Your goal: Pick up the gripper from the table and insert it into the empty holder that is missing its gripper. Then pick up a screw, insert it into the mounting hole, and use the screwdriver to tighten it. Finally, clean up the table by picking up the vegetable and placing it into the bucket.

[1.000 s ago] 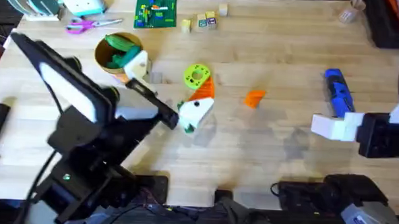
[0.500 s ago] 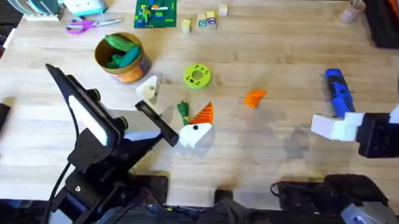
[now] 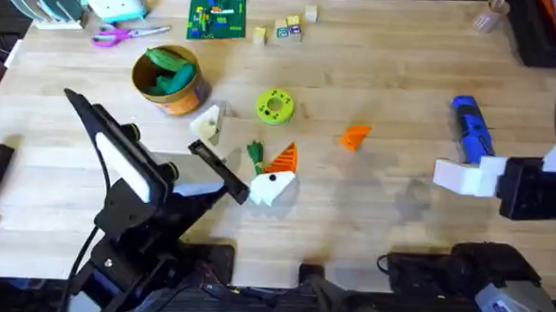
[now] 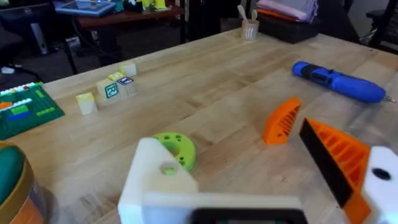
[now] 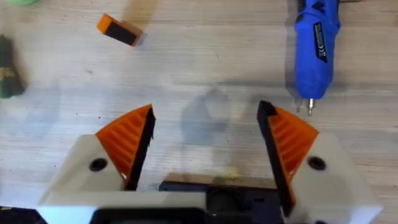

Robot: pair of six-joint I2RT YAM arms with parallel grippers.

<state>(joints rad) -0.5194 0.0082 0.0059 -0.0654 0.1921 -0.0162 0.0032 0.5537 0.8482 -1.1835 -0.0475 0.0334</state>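
- Your loose gripper (image 3: 355, 136), the small orange wedge, lies on bare wood just right of centre in the overhead frame, apart from everything else.
- In the same frame, the holder (image 3: 207, 123), the white mount missing its finger, sits left of centre on the left gripper (image 3: 240, 154), whose one orange finger (image 3: 283, 159) sits lower right of it, with a wide gap between the two.
- So the wedge lies to the right of that mount, beyond the orange finger and the lime-green disc (image 3: 274, 106).
- The right gripper (image 5: 205, 143) has both orange fingers spread wide with nothing between them. In its wrist view, the wedge (image 5: 118, 30) sits at the upper left, well ahead of the fingers and off to the side of the open gap.
- The wedge's long axis there runs slantwise from upper left down to lower right. You would likely have to turn the wrist to close across its narrow sides.
- Judged from the overhead view, the right arm is the free one to fetch it, and its path to the wedge is unobstructed. The left arm carries the mount and should wait.
- The screwdriver (image 3: 471, 127) lies at the right of the overhead frame, above the right gripper, tip towards it.
- The vegetable (image 3: 255, 154) lies between the left gripper's mounts. The bucket (image 3: 168, 79) stands at the upper left.
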